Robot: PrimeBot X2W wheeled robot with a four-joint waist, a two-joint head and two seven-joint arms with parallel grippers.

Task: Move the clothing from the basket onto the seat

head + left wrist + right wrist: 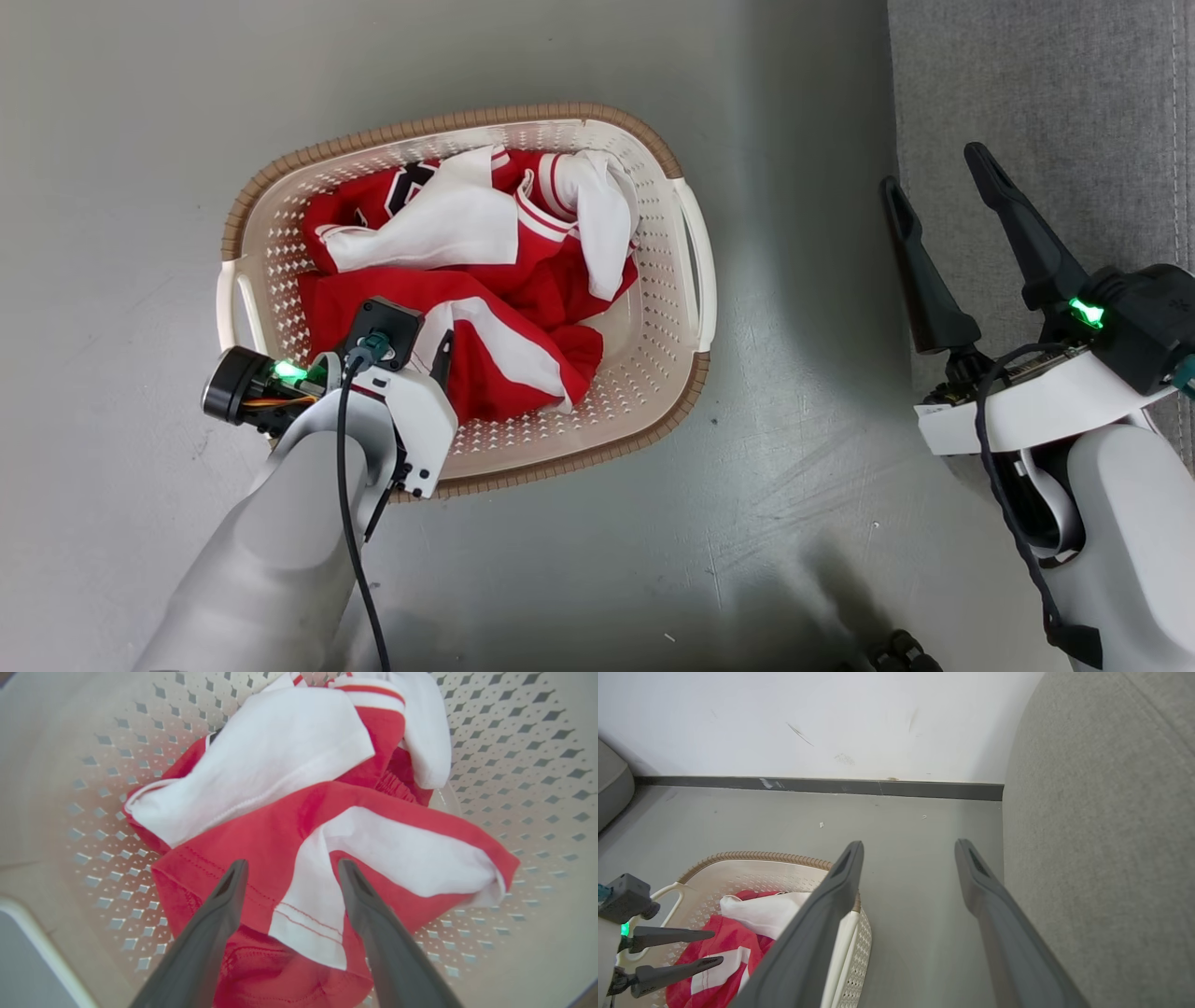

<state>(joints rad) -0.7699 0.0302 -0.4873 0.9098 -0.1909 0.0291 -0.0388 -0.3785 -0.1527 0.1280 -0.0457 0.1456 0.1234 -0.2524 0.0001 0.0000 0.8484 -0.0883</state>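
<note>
**Left arm poised over the laundry.** The robot's left gripper (pixel 293 871) hung inside the basket (pixel 658 364), its two dark fingers spread wide with nothing between them, pointing down at the clothing (pixel 523 280). In the left wrist view the fingers straddled a fold where a white panel met red cloth, at the near end of the heap. Whether the tips were brushing the fabric could not be told.

The garment lay directly below and ahead of that gripper, crumpled across the basket's floor. Its bulk ran along the basket's length, away from the fingers toward the far end, where a white fold was draped against the perforated side. All of it sat within the brown rim, and none of it was on the seat (pixel 1046 93).

The right gripper (pixel 934 173), likewise splayed and empty, hovered at the edge of the grey seat on the robot's right. It was well apart from the basket, with a strip of bare floor (pixel 794 420) between the two.

The left arm was plainly the nearer to the clothing, so the pick appeared to be its job. Judged from this position, that meant a short drop and a pinch on the fold between its fingers, then a carry rightward across the floor to the seat.
</note>
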